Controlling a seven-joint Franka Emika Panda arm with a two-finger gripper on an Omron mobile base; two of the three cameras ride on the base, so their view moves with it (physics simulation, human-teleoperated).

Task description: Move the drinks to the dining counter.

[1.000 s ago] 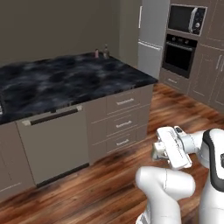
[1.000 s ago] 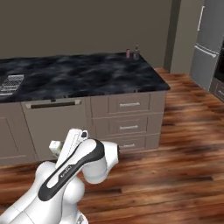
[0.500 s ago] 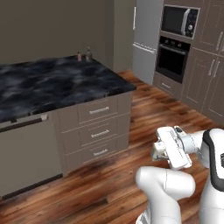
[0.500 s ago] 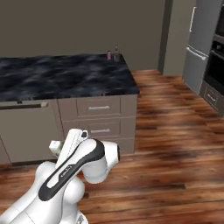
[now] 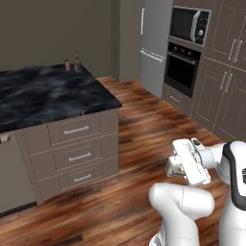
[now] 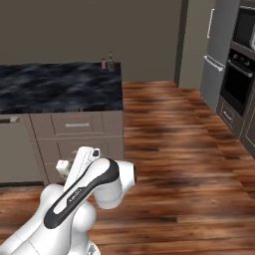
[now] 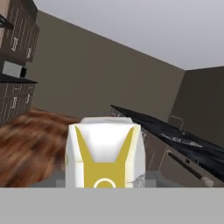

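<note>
1. Left base view: the whole picture has shifted since the earlier frames, so the base has driven. The dining counter (image 5: 53, 93) has slid towards the left edge, and its corner with three drawers (image 5: 77, 156) now faces the camera.
2. More of the grey fridge (image 5: 156, 45), the built-in oven (image 5: 185, 67) and the microwave (image 5: 190, 24) now shows at the upper right.
3. The folded arm sits in the same place in the picture as before, with the gripper (image 5: 174, 166) low over the wood floor (image 5: 144, 129). The carton is partly hidden here behind the hand.
4. Two small drinks stand at the far corner of the counter: a red-topped can (image 5: 67, 65) and, just beside it, a dark bottle (image 5: 76, 62). Too small to read any label.
5. Right base view: the same shift shows. The counter's end now lies left of centre and open floor covers the right half.
6. The can (image 6: 103, 63) and the bottle (image 6: 110, 62) stand close together at the counter's far corner.
7. The gripper (image 6: 64, 168) is tucked behind the bent arm; its jaws cannot be made out here.
8. Hand view: a cream-white carton (image 7: 105, 155) sits upright between the jaws, which are partly closed around it.
9. Its face carries yellow slanted stripes and a white ring on yellow near the bottom; no lettering can be read.
10. The black counter top (image 7: 175, 135) runs along the right of this tilted view.
</note>
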